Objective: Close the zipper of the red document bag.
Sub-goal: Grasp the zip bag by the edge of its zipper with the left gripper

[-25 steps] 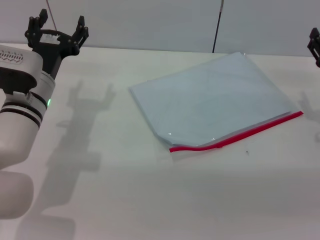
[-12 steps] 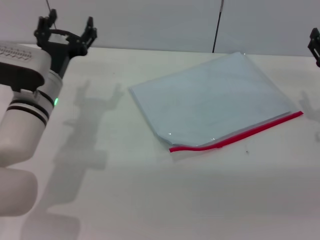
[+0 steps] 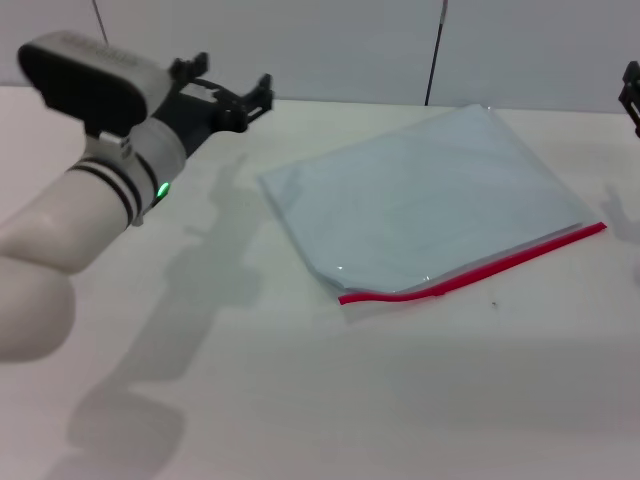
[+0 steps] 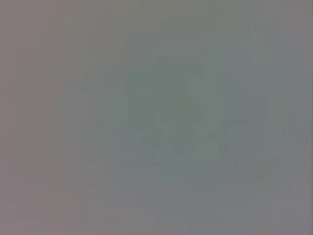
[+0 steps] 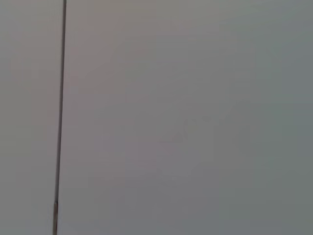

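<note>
White table [image 3: 300, 400] filled most of the head view, and on it the red document bag [image 3: 430, 200] lay flat at about two o'clock from the middle, its pale plastic untouched. Along the bag's near long edge the zipper [image 3: 480, 270] ran as a thin red strip, curling a little at its left end; the slider tab could not be made out, so how much of the seam stood open could not be told.

Over the last second the left arm had been swung from an upright pose at ten o'clock to a reach pointing across toward the bag, with the wrist rolled over. The bag and its red edge had not been shifted. This was judged to be the start of the approach, with no part of the closing yet done.

At eleven o'clock the left gripper [image 3: 222, 88] was held spread wide, nothing between its fingers, above the table and well apart from the bag's far left corner. At two o'clock, at the very edge of the view, only a sliver of the right gripper [image 3: 632, 95] was seen, parked off the bag; whether it was spread or closed could not be told.
</note>
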### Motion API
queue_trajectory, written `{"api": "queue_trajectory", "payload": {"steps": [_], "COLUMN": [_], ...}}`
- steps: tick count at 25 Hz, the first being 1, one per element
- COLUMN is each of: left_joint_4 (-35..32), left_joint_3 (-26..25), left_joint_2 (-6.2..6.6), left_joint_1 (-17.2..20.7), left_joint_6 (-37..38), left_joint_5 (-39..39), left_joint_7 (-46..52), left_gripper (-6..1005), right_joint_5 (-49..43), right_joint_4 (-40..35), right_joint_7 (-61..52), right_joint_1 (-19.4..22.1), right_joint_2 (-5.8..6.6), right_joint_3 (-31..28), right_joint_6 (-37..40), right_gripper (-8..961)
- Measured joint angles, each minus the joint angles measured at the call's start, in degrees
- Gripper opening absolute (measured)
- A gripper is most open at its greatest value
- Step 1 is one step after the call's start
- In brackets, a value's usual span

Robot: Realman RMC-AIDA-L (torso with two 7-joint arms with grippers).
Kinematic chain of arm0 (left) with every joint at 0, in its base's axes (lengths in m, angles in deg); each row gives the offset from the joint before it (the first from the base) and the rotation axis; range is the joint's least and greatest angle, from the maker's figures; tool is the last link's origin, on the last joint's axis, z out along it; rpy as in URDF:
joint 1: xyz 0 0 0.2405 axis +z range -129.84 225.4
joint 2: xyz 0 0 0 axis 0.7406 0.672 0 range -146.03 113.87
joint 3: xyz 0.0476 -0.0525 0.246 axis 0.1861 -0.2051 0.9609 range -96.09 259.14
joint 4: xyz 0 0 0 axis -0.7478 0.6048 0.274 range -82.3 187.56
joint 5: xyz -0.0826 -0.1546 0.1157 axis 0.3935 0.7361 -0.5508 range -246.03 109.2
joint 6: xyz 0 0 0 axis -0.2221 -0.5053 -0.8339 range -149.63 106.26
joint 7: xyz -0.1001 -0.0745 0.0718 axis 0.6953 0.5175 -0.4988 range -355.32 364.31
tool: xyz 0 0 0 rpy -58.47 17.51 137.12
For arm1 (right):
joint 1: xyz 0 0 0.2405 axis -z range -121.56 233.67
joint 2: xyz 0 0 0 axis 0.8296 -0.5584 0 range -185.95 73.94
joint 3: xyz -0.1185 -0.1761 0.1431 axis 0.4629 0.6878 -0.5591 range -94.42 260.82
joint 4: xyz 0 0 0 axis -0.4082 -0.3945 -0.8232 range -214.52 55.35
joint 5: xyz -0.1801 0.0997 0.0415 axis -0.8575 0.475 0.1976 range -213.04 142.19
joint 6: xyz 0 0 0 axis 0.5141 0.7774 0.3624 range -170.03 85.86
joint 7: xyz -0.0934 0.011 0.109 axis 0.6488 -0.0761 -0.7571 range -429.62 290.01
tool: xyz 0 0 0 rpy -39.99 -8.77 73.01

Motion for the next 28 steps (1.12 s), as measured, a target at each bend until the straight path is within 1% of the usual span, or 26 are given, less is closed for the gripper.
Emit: {"api": "queue_trajectory", "payload": {"steps": [1,4,7,10,11,13,15,16,17,20,22,23,24,25,27,28], "left_joint_4": [-1.58,-6.07,-10.74,-15.19,-16.64,-18.60,-20.71,-21.45,-22.39,-24.05,-24.96,-25.57,-25.98,-26.65,-27.97,-28.56], "left_joint_3": [-0.17,-0.91,-2.88,-7.02,-9.06,-12.55,-16.47,-17.89,-19.93,-24.70,-27.05,-28.45,-29.23,-30.34,-31.69,-31.97], "left_joint_2": [0.65,1.88,2.75,3.04,2.94,2.60,1.92,1.59,1.05,-0.40,-1.54,-2.40,-2.98,-3.91,-5.48,-6.00], "left_joint_1": [-0.01,-0.01,0.32,1.09,1.49,2.07,2.64,2.78,2.98,3.25,3.22,3.05,2.91,2.73,2.28,2.15], "left_joint_6": [1.90,8.68,16.84,25.78,29.77,35.36,42.22,44.35,48.49,56.61,60.97,63.52,65.04,67.12,70.27,71.60], "left_joint_5": [-0.48,-1.78,-2.06,-2.81,-3.05,-3.20,-3.20,-3.20,-3.23,-4.98,-8.11,-10.82,-12.66,-15.64,-20.67,-22.37], "left_joint_7": [-0.64,-3.96,-9.12,-14.52,-16.73,-20.04,-24.12,-26.10,-27.95,-32.03,-32.69,-32.75,-32.80,-32.88,-33.01,-33.06], "left_gripper": [890,890,890,890,890,890,890,890,890,889,889,889,889,889,889,889], "right_joint_5": [0.00,0.00,0.00,0.00,0.00,0.00,0.00,-0.05,-0.14,-0.39,-0.40,-0.41,-0.41,-0.42,-0.44,-0.45], "right_joint_4": [0.00,0.00,-0.08,-0.18,-0.22,-0.30,-0.35,-0.35,-0.35,-0.43,-0.44,-0.44,-0.44,-0.44,-0.44,-0.44], "right_joint_7": [0.00,0.00,0.00,0.00,0.00,0.00,0.00,0.00,0.00,0.00,0.00,0.00,0.00,0.00,0.00,0.00], "right_joint_1": [-0.01,0.01,0.02,0.03,0.03,-0.02,-0.14,-0.17,-0.18,-0.21,-0.26,-0.31,-0.34,-0.36,-0.43,-0.46], "right_joint_2": [0.00,0.00,0.00,0.00,0.00,0.00,0.00,0.00,-0.01,0.00,0.00,0.00,0.00,0.00,0.00,-0.01], "right_joint_3": [0.00,0.00,0.00,0.00,0.00,0.00,0.00,0.01,0.02,0.08,0.09,0.09,0.09,0.09,0.09,0.09], "right_joint_6": [0.00,0.00,0.01,-0.09,-0.33,-1.17,-1.92,-2.10,-2.20,-2.21,-2.23,-2.24,-2.25,-2.25,-2.25,-2.25], "right_gripper": [707,707,707,707,707,706,706,706,706,706,706,706,706,706,706,706]}}
